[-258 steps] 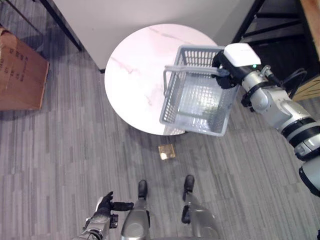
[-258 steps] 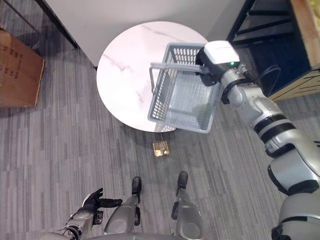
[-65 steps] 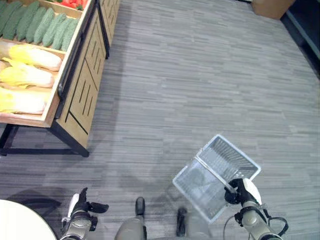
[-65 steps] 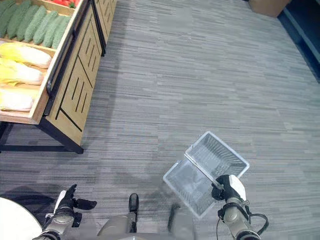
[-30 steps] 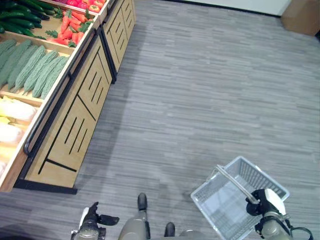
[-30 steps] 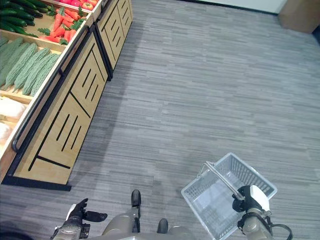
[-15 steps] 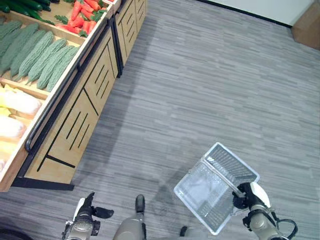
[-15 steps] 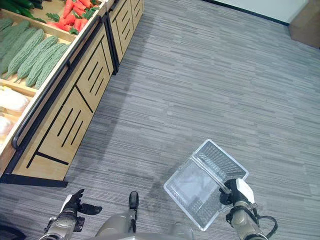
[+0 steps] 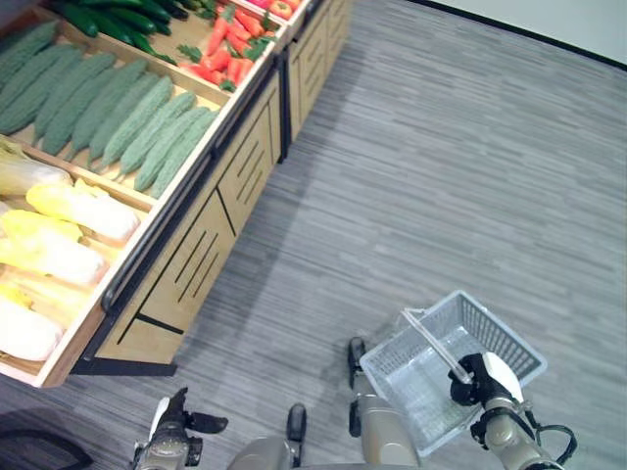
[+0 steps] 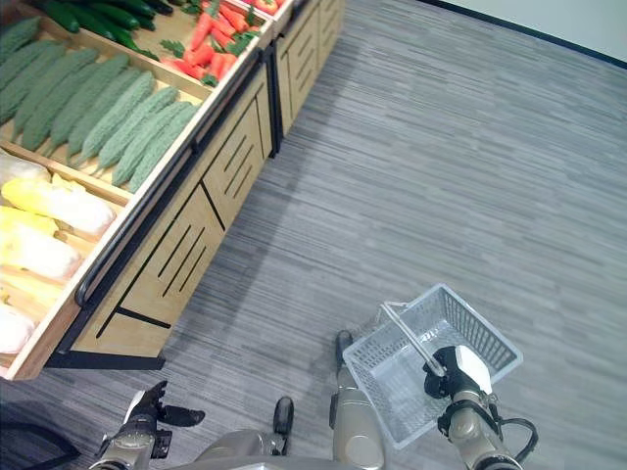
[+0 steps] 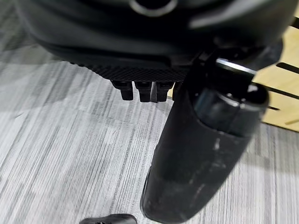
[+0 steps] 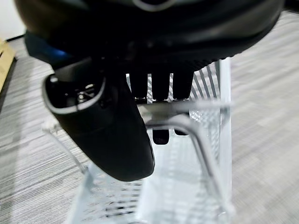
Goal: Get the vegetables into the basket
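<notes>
The stand of vegetables now sits closer on the left than a second ago, so picking nears; right hand clasps the empty basket handle, left hand hangs relaxed.

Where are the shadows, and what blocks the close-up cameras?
Left eye view: the wooden stand casts a soft shadow on the floor beside it. Left wrist view: the dark bulk of the left hand hides much of the floor. Right wrist view: the right hand, curled round the handle, hides part of the basket.
</notes>
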You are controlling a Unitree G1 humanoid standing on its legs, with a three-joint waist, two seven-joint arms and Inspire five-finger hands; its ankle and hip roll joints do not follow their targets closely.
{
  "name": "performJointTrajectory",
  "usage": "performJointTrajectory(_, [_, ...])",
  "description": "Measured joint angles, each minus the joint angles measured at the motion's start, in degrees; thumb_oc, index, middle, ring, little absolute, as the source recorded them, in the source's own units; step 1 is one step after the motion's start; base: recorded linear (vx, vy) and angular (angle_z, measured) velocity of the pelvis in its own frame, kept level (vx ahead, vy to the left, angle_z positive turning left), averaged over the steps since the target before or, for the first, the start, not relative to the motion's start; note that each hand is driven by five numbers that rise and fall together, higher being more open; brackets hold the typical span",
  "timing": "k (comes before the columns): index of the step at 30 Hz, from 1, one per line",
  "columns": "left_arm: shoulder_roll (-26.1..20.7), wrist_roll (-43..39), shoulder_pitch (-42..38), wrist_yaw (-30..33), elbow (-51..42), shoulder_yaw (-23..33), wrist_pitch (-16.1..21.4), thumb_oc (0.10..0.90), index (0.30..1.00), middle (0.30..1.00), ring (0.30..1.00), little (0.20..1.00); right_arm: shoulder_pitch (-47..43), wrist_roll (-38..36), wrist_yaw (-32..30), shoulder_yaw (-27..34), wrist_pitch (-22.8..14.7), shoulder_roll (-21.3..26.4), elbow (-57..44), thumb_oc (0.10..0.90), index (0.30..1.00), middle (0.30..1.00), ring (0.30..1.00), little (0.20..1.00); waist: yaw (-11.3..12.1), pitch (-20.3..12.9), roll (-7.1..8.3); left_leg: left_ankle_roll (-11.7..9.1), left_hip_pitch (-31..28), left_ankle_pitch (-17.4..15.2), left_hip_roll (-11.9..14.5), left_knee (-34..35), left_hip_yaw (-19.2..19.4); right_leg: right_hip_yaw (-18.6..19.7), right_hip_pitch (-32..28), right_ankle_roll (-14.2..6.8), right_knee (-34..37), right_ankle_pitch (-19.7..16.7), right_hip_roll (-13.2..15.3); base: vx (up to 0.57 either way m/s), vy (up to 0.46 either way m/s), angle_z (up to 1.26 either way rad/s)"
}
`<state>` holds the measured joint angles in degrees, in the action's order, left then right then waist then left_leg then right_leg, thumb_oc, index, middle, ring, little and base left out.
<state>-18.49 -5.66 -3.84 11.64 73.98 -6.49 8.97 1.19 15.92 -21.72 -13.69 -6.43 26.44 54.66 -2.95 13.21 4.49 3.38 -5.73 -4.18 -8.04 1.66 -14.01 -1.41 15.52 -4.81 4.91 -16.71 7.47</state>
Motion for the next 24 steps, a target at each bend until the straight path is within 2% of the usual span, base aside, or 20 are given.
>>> performJointTrajectory(1, [0.93,-0.01,0.13,0.1,-0.08,0.0,0.08,0.9,1.0,1.0,1.0,1.0,-0.7,0.03,0.08,0.02,0.13,0.93,0.06,0.4,0.3,0.3,0.3,0.3,0.72,-0.07,-1.63,-0.96,0.49,-0.22,1.66,-0.97,1.45,-1.35,-0.27,1.84,-0.26,-1.15,-1.44,0.23,-0.295,0.66])
performJointTrajectory(2, [1.55,-0.01,0.23,0.08,-0.1,0.01,0.09,0.9,1.0,1.0,1.0,1.0,-2.48,0.08,0.14,-0.02,0.1,1.47,-0.02,0.4,0.3,0.3,0.3,0.3,0.87,-0.01,-2.44,-2.46,1.02,-0.47,2.63,-2.71,2.67,-2.16,-0.47,2.87,-0.9,-0.89,-2.4,0.27,-0.38,0.3])
performJointTrajectory(3, [2.41,0.0,0.32,0.03,0.6,0.86,0.13,0.9,1.0,1.0,1.0,1.0,-4.89,0.2,0.29,-0.1,-0.31,1.94,-0.11,0.4,0.3,0.3,0.3,0.3,1.08,0.04,-2.39,-4.7,2.95,0.22,2.86,-7.81,4.35,-3.18,-1.81,4.13,-1.46,0.98,-2.5,0.34,-0.488,0.41])
performJointTrajectory(4, [3.21,-0.05,-0.04,0.07,1.21,1.16,0.14,0.9,1.0,1.0,1.0,1.0,-4.46,0.22,0.29,-0.2,-0.35,2.72,-0.78,0.4,0.3,0.3,0.3,0.3,0.76,-0.42,-2.7,-5.43,3.05,0.13,3.2,-9.67,2.93,-4.89,-3.07,4.78,-1.46,1.92,-2.56,0.19,-0.312,0.61])
performJointTrajectory(7, [3.94,-0.05,-0.31,0.03,0.34,1.05,0.57,0.9,1.0,1.0,1.0,1.0,-4.29,0.25,0.22,-0.08,-0.89,4.92,-2.91,0.4,0.3,0.3,0.3,0.3,1.23,-1.05,-3.17,-6.0,3.69,0.63,5.34,-12.97,2.13,-7.8,-5.64,5.36,-2.07,6.19,-4.12,0.08,-0.208,0.69])
performJointTrajectory(8, [4.04,-0.07,-1.63,0.0,-0.04,1.03,0.25,0.9,1.0,1.0,1.0,1.0,-4.68,0.24,0.14,-0.05,-1.28,6.1,-3.15,0.4,0.3,0.3,0.3,0.3,1.59,-0.92,-2.77,-6.74,7.19,0.47,5.66,-18.57,3.08,-9.49,-5.9,6.21,-1.8,6.49,-4.15,0.07,-0.251,0.78])
performJointTrajectory(9, [4.38,-0.08,-2.61,-0.08,0.0,1.04,-0.07,0.9,1.0,1.0,1.0,1.0,-4.79,0.23,0.12,-0.03,-1.27,6.85,-3.08,0.4,0.3,0.3,0.3,0.3,1.65,-0.84,-2.58,-8.89,9.98,0.34,5.96,-22.93,5.07,-10.51,-6.23,6.81,-1.9,6.72,-3.87,0.03,-0.167,0.91])
performJointTrajectory(10, [4.51,-0.1,-2.98,-0.18,-0.2,0.85,-0.28,0.9,1.0,1.0,1.0,1.0,-4.47,0.08,0.04,0.04,-1.28,7.29,-3.12,0.4,0.3,0.3,0.3,0.3,1.99,-0.53,-1.61,-10.02,12.0,1.12,7.35,-25.24,8.72,-11.29,-6.96,9.24,-1.89,8.62,-3.58,0.04,-0.183,0.9])
performJointTrajectory(11, [4.45,-0.12,-3.79,-0.21,-0.82,0.15,-0.4,0.9,1.0,1.0,1.0,1.0,-3.86,0.0,0.0,0.83,-1.28,7.37,-3.21,0.4,0.3,0.3,0.3,0.3,2.2,-0.28,-1.38,-10.48,14.15,1.4,9.52,-27.69,13.43,-12.48,-8.0,10.83,-1.11,10.01,-3.5,0.04,-0.121,0.74])
performJointTrajectory(12, [4.3,-0.11,-3.81,-0.26,-1.8,0.0,-0.32,0.9,1.0,1.0,1.0,1.0,-3.69,-0.04,-0.09,1.06,-1.1,6.98,-3.24,0.4,0.3,0.3,0.3,0.3,3.06,-0.07,-1.54,-10.54,14.9,1.37,10.8,-26.44,15.15,-13.93,-8.73,10.46,-1.06,9.75,-3.2,0.09,-0.174,0.86])
performJointTrajectory(13, [4.37,-0.14,-4.75,-0.27,-2.31,-0.76,-0.54,0.9,1.0,1.0,1.0,1.0,-2.68,-0.1,-0.55,1.79,-1.27,6.72,-3.44,0.4,0.3,0.3,0.3,0.3,2.66,0.32,-1.0,-10.81,16.05,2.39,13.0,-22.99,18.98,-16.4,-9.78,11.76,-0.33,11.04,-3.13,0.1,-0.033,0.88])
performJointTrajectory(14, [4.2,-0.13,-5.18,-0.27,-2.75,-1.99,-0.65,0.9,1.0,1.0,1.0,1.0,-2.07,-0.12,-0.58,2.36,-1.27,6.4,-3.59,0.4,0.3,0.3,0.3,0.3,2.2,0.39,-1.21,-10.89,17.38,3.18,14.97,-20.49,22.32,-18.27,-10.5,11.86,0.05,11.14,-3.27,0.15,-0.007,0.98])
performJointTrajectory(15, [3.89,-0.08,-5.15,-0.39,-3.22,-2.31,-0.66,0.9,1.0,1.0,1.0,1.0,-2.19,-0.16,-0.62,2.44,-1.12,5.73,-3.39,0.4,0.3,0.3,0.3,0.3,2.36,0.37,-1.48,-10.59,18.29,4.2,15.77,-15.99,23.32,-19.65,-10.85,11.02,0.11,11.3,-3.26,0.17,0.076,0.86])
performJointTrajectory(17, [3.51,-0.04,-5.42,-0.34,-4.24,-3.17,-1.03,0.9,1.0,1.0,1.0,1.0,-2.08,-0.16,-0.86,2.67,-1.01,4.87,-3.09,0.4,0.3,0.3,0.3,0.3,1.89,0.27,-2.04,-11.64,19.34,7.86,17.37,-3.83,26.4,-22.67,-11.11,9.44,0.05,12.04,-3.48,0.22,0.12,0.68])
performJointTrajectory(18, [3.32,-0.03,-5.45,-0.34,-4.3,-3.36,-1.15,0.9,1.0,1.0,1.0,1.0,-2.07,-0.16,-0.89,2.67,-0.8,4.46,-2.84,0.4,0.3,0.3,0.3,0.3,2.04,0.32,-2.31,-12.02,19.62,9.58,18.44,-1.28,27.06,-23.33,-11.41,9.07,0.05,12.33,-3.74,0.24,0.14,0.46])
performJointTrajectory(20, [3.2,0.09,-4.99,-0.32,-4.26,-3.59,-1.3,0.9,1.0,1.0,1.0,1.0,-1.57,-0.13,-0.88,2.63,-0.55,4.24,-2.74,0.4,0.3,0.3,0.3,0.3,2.25,0.35,-3.12,-12.49,19.55,12.17,20.54,1.85,26.31,-23.48,-12.71,7.82,0.04,13.1,-4.26,0.23,0.149,0.08])
performJointTrajectory(21, [3.22,0.09,-3.41,-0.3,-4.26,-3.6,-1.64,0.9,1.0,1.0,1.0,1.0,-2.02,-0.1,-0.9,2.65,-0.47,4.31,-1.42,0.4,0.3,0.3,0.3,0.3,2.63,0.18,-4.1,-12.33,18.35,13.55,21.51,2.26,24.41,-22.52,-14.37,6.22,0.04,13.62,-4.28,0.28,0.283,-0.4])
performJointTrajectory(22, [3.69,0.09,-1.79,-0.29,-4.71,-3.6,-1.69,0.9,1.0,1.0,1.0,1.0,-0.96,-0.02,-0.96,3.31,-0.44,5.68,-1.07,0.4,0.3,0.3,0.3,0.3,2.83,-0.08,-6.51,-10.65,16.19,16.13,21.53,1.68,24.7,-21.78,-15.67,3.9,-1.05,14.25,-4.23,0.24,0.285,-0.5])
performJointTrajectory(23, [4.0,0.1,-1.07,-0.32,-4.67,-3.61,-1.7,0.9,1.0,1.0,1.0,1.0,-0.24,-0.04,-0.97,3.83,-0.44,6.3,-0.7,0.4,0.3,0.3,0.3,0.3,2.86,-0.6,-7.85,-9.86,15.36,15.07,21.49,2.01,25.71,-21.54,-16.07,2.67,-1.87,14.86,-4.11,0.24,0.319,-0.17])
performJointTrajectory(24, [3.3,0.1,-1.32,-0.37,-4.44,-3.68,-1.84,0.9,1.0,1.0,1.0,1.0,0.02,-0.2,-1.19,4.54,-0.19,5.17,0.67,0.4,0.3,0.3,0.3,0.3,2.38,-0.63,-6.52,-9.24,14.53,14.86,19.38,2.36,25.78,-21.62,-16.08,1.61,-3.11,15.23,-1.72,0.16,0.245,0.18])
